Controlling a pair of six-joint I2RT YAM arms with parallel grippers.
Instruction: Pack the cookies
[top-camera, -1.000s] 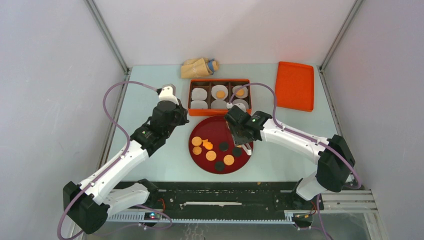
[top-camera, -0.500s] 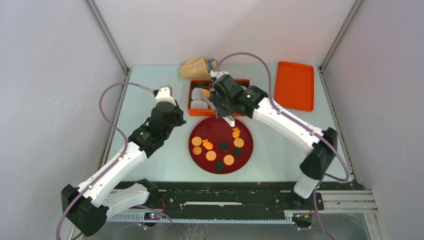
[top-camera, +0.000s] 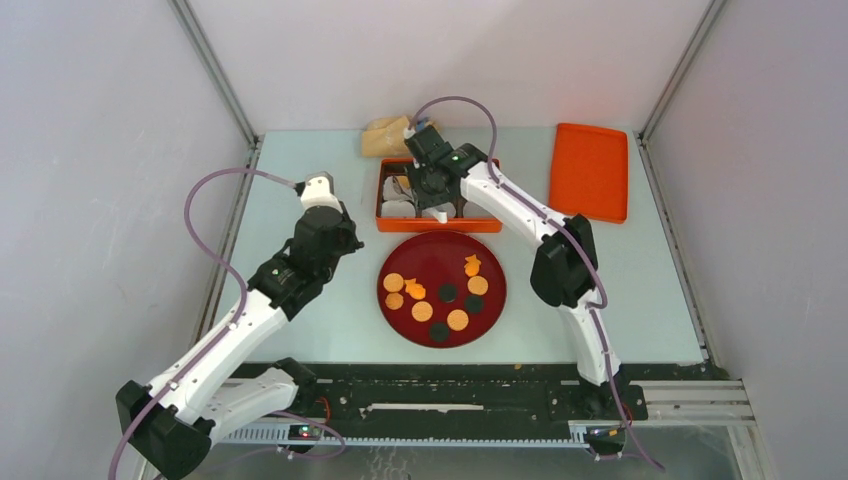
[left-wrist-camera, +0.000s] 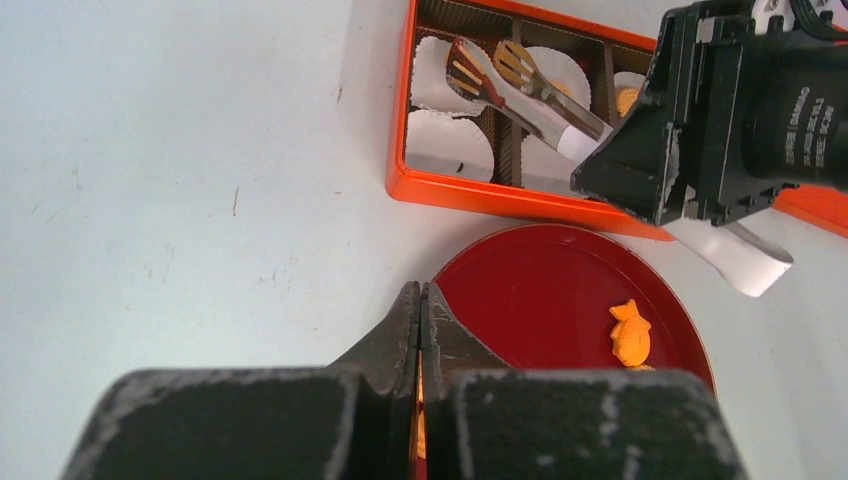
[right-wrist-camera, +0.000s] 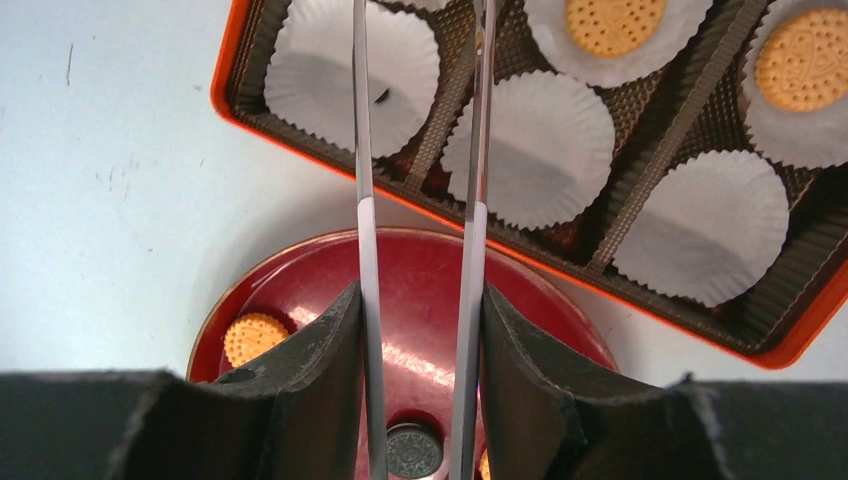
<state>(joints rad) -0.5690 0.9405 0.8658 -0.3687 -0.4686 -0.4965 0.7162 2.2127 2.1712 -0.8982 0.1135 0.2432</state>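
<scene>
Several round orange cookies (top-camera: 422, 311) and dark ones (top-camera: 448, 292) lie on the red plate (top-camera: 440, 255), with two brighter orange shaped ones (top-camera: 472, 265). The orange box (top-camera: 385, 215) behind it holds white liners; two round cookies (right-wrist-camera: 610, 20) sit in far liners. My right gripper (top-camera: 440, 195) is shut on metal tongs (right-wrist-camera: 362, 150), whose open, empty tips (left-wrist-camera: 490, 70) hang over the box's left compartments. My left gripper (top-camera: 345, 243) is shut and empty above the table left of the plate (left-wrist-camera: 540, 290). One shaped cookie (left-wrist-camera: 628, 333) shows in the left wrist view.
An orange tray (top-camera: 590, 170) lies at the back right. A tan bag (top-camera: 392, 135) lies behind the box. Metal frame posts stand along both sides of the table.
My right arm swung from over the plate's right side up to the box, carrying the tongs; cookies it covered now show. My left arm drew back slightly to the left.
</scene>
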